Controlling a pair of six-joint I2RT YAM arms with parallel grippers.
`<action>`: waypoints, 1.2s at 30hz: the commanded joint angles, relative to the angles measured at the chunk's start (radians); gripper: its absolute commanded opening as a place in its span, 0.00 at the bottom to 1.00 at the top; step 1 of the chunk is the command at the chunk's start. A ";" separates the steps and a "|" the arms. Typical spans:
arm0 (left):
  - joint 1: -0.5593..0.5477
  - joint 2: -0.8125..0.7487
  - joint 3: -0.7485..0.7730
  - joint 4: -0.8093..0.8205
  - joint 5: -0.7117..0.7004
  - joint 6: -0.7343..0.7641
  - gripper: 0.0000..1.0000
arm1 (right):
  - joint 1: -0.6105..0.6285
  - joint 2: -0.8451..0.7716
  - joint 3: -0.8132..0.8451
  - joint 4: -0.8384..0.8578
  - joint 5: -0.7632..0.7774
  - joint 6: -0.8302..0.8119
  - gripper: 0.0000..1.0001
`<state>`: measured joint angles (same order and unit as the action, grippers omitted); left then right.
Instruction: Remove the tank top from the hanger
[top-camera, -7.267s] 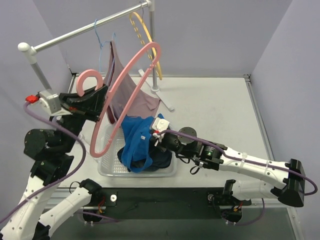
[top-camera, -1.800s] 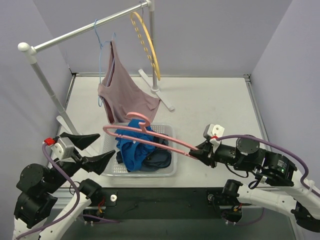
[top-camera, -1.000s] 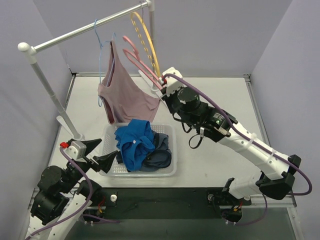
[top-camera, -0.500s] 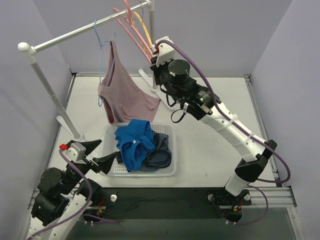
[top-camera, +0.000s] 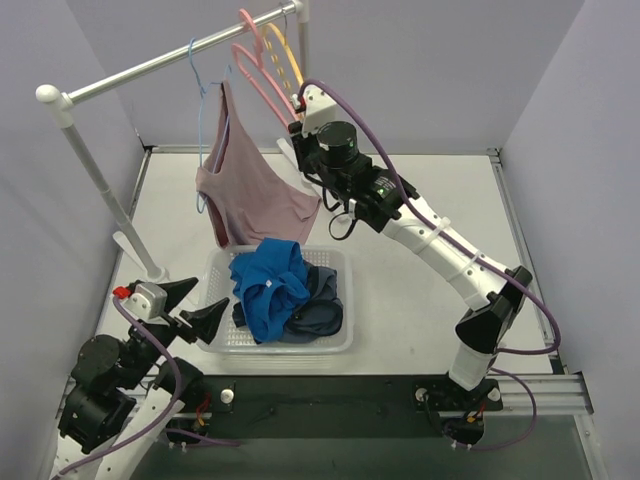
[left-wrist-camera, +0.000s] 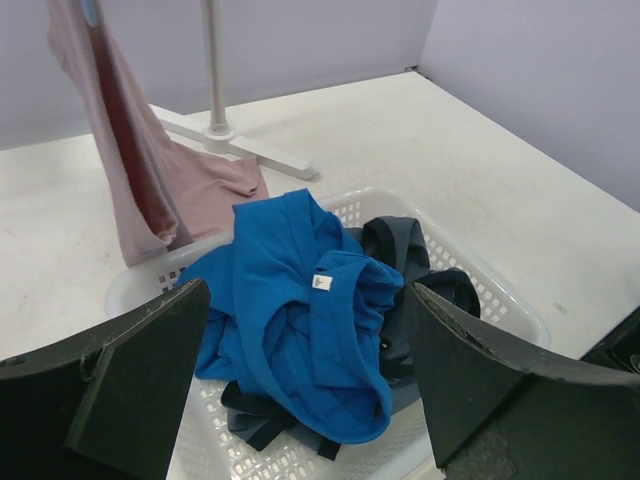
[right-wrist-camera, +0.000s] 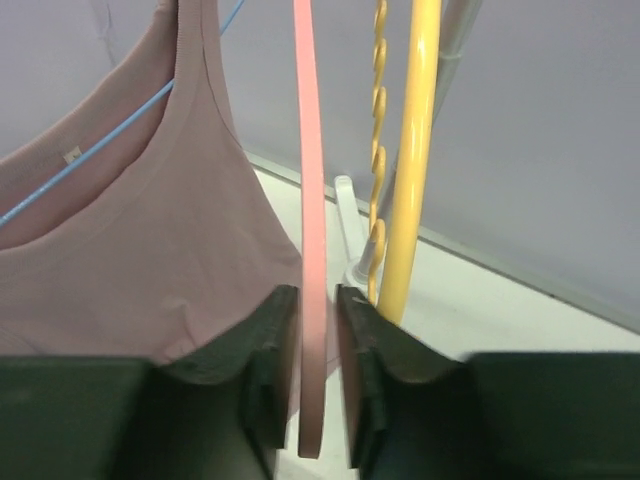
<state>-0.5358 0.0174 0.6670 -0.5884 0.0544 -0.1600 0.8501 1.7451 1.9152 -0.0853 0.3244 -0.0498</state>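
Right arm reaches up toward 12 o'clock. The right gripper brackets the lower end of the bare pink hanger. One finger touches it and a sliver of gap shows on the other side; whether that is a pinch or a loose hold, I cannot tell. The hanger's hook looks to sit over the rail, just beside the yellow hanger, though the seat is not clear from here. Nothing hangs on the pink hanger. The blue tank top lies crumpled in the white basket on the tabletop, draped over a dark garment. It is well apart from the right gripper, down at its 6 o'clock. The left gripper is spread wide and holds nothing. It is low at the basket's 8 o'clock, near the rim, facing the blue top. Judgement: the top is off its hanger, so the main work reads as done. The step in hand is parking the empty hanger on the rail. The next move calls for the right fingers to part fully once the hook bears on the rail. The arm should then draw straight out toward 6 o'clock without snagging the pink bar or nudging the yellow one. A mauve tank top hangs on a blue hanger at the gripper's 9 o'clock, close by, and should not be brushed.
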 joint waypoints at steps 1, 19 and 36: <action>0.000 0.078 0.088 -0.001 -0.129 0.019 0.87 | -0.006 -0.088 -0.043 0.042 -0.022 0.030 0.38; 0.000 0.706 0.603 0.116 -0.433 0.185 0.80 | 0.205 -0.790 -0.821 -0.070 -0.050 0.226 0.90; 0.023 1.274 1.011 0.180 -0.568 0.226 0.55 | 0.230 -1.047 -0.987 -0.134 -0.058 0.317 0.88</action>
<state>-0.5255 1.2602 1.5898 -0.4400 -0.4320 0.0437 1.0710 0.7101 0.9375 -0.2165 0.2543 0.2508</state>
